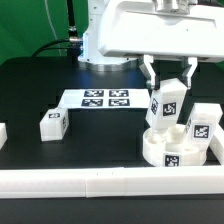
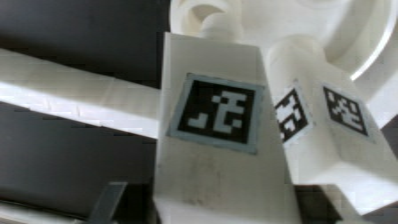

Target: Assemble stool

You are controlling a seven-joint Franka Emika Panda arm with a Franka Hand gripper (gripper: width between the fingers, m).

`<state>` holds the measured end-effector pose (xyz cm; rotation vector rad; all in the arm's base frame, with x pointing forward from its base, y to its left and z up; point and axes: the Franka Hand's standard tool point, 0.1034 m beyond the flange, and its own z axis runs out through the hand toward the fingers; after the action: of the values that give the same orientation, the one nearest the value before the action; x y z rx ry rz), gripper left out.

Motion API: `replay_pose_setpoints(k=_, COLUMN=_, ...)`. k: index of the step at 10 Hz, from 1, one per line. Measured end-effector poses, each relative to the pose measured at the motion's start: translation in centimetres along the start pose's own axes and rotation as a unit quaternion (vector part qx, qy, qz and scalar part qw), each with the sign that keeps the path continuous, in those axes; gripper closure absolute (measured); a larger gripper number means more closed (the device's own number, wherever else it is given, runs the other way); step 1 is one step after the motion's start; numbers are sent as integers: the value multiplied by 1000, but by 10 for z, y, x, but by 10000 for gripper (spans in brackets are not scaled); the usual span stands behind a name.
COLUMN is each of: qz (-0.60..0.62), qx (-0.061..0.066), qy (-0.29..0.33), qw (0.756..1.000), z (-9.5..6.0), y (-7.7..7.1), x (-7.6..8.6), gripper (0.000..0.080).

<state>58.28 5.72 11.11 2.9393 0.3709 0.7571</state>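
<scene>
The pincer (image 1: 169, 80) is clamped on a white leg (image 1: 166, 104) and holds it tilted over the round seat (image 1: 158, 150). The seat lies on the table (image 1: 40, 80), near the front rail (image 1: 100, 182). A second leg (image 1: 201, 124) stands in the seat just beside. A loose leg (image 1: 52, 123) waits well apart, near the marker board (image 1: 104, 98). I think the step in hand is seating the held leg. Next it must line up with its socket and go down straight.

A robotics lab test rig: a black tabletop (image 1: 30, 85) fenced by white border rails (image 1: 100, 183), a marker board (image 1: 105, 99) of black-and-white square tags fixed on it, the same tags on a loose white block leg (image 1: 53, 123), a green backdrop (image 1: 35, 25) behind, and a white robot arm (image 1: 150, 30) overhead
</scene>
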Motion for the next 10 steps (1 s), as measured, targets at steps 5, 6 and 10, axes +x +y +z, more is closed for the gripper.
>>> replay_pose_setpoints(k=5, qz=0, qx=-3, qy=4, qw=1000, z=5, y=2, x=2, gripper=476)
replay_pose_setpoints(k=6, qz=-1, qx=-4, qy=5, qw=1000, z=7, y=3, x=4, gripper=476)
replay_pose_setpoints(k=10, qz=-3, qx=-6, qy=-1, qw=1000, z=16, y=2, x=-4, gripper=476)
